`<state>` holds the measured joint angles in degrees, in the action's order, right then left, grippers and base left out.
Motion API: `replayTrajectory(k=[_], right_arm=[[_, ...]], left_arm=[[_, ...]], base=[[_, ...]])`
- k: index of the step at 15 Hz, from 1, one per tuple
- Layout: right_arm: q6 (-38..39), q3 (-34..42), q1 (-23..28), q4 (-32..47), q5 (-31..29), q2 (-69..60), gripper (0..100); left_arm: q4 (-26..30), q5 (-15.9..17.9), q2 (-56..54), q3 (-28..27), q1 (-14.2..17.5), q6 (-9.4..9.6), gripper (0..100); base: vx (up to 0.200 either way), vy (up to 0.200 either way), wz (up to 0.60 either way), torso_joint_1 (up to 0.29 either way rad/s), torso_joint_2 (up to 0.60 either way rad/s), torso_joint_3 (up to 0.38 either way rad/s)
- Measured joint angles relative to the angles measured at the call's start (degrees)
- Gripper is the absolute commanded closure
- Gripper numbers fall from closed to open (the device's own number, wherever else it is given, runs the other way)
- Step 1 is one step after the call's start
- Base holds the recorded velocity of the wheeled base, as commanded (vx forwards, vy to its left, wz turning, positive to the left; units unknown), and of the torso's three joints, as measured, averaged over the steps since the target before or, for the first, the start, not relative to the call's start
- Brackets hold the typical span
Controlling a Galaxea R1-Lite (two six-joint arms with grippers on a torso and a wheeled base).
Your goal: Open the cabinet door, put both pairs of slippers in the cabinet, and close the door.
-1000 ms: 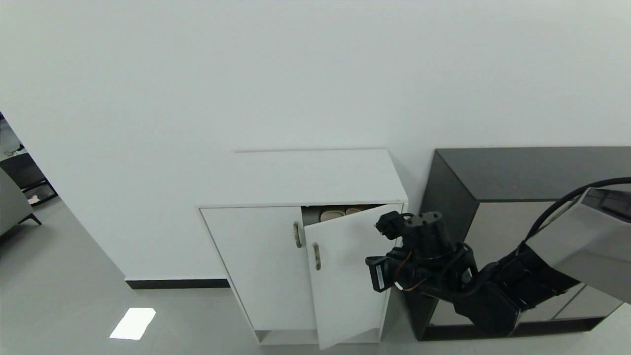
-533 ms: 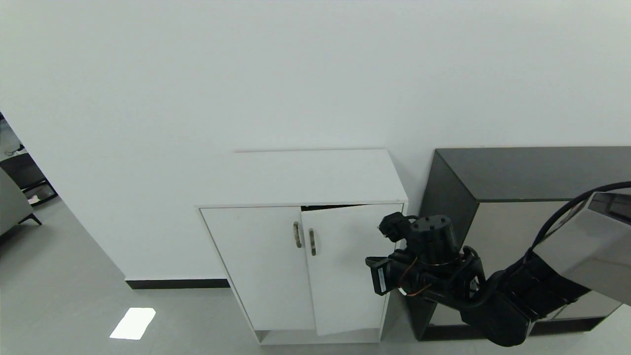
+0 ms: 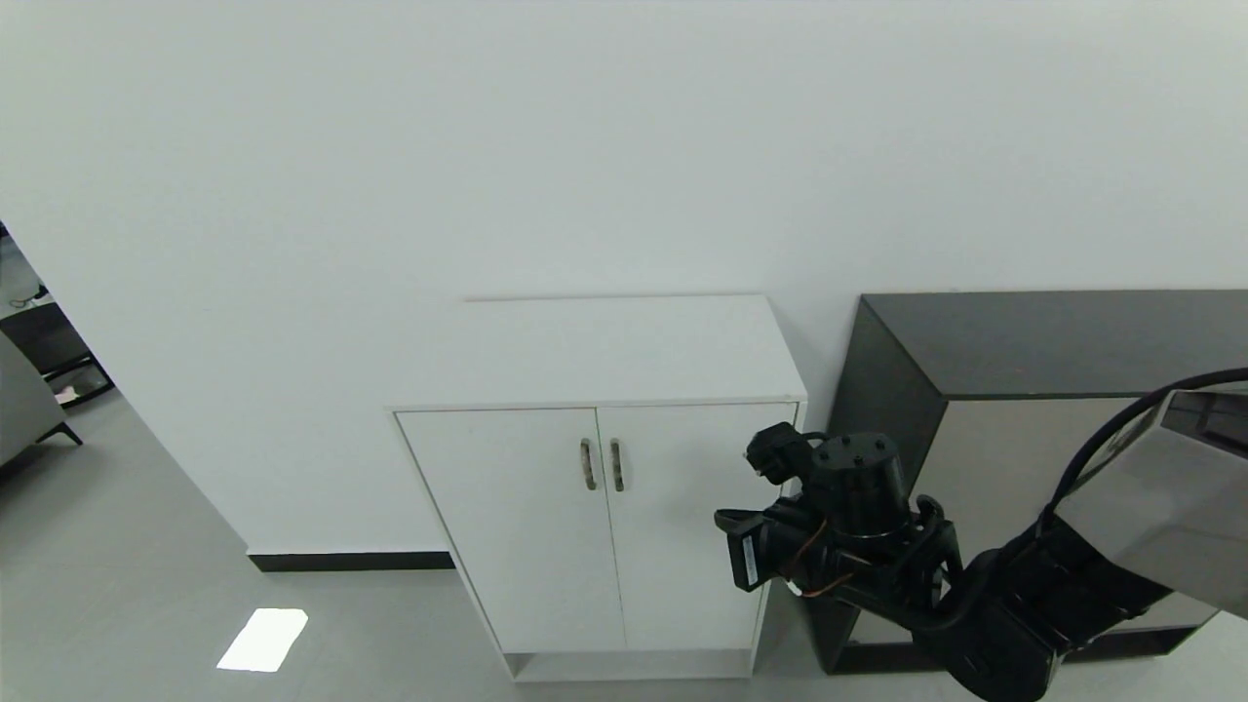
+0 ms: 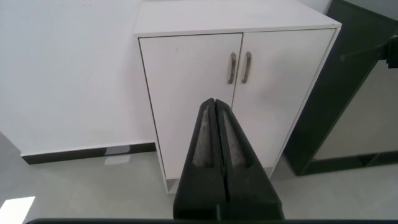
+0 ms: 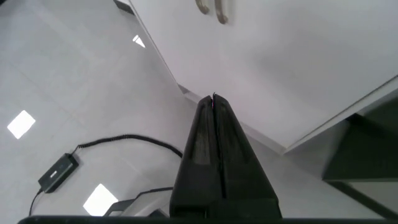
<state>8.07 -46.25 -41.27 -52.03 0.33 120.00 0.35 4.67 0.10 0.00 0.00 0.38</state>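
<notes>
The white cabinet (image 3: 624,349) stands against the wall with both doors flush and its two handles (image 3: 603,464) side by side. No slippers are visible outside it; its inside is hidden. My right arm (image 3: 848,522) hovers just in front of the right door (image 3: 682,526), near its hinge edge. The right gripper (image 5: 213,99) is shut and empty, pointing along the door (image 5: 292,68) towards the floor. My left gripper (image 4: 214,102) is shut and empty, held back from the cabinet (image 4: 236,18) and aimed at its lower middle.
A dark cabinet (image 3: 1024,341) with a glossy front adjoins the white one on the right. A black cable (image 5: 124,140) and a small black box (image 5: 59,171) lie on the grey floor. Chair legs (image 3: 49,390) stand at the far left.
The right door has swung from ajar to fully shut, hiding the slippers that showed inside at the top. My right arm has barely moved.
</notes>
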Motion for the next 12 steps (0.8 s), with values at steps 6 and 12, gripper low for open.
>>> replayTrajectory(k=[6, 12], right_arm=[[0.09, 2.35, -2.04, -2.19, -0.06, -0.02, 100], [0.29, 2.12, -3.35, -2.71, -0.01, 1.8, 100]], left_arm=[[-0.02, 0.0, 0.0, 0.0, 0.0, 0.0, 100], [0.0, 0.0, 0.0, 0.0, 0.0, -0.11, 100]], base=[[0.2, 0.0, 0.0, 0.003, 0.0, 0.002], [0.067, 0.0, 0.0, 0.0, 0.0, 0.002]])
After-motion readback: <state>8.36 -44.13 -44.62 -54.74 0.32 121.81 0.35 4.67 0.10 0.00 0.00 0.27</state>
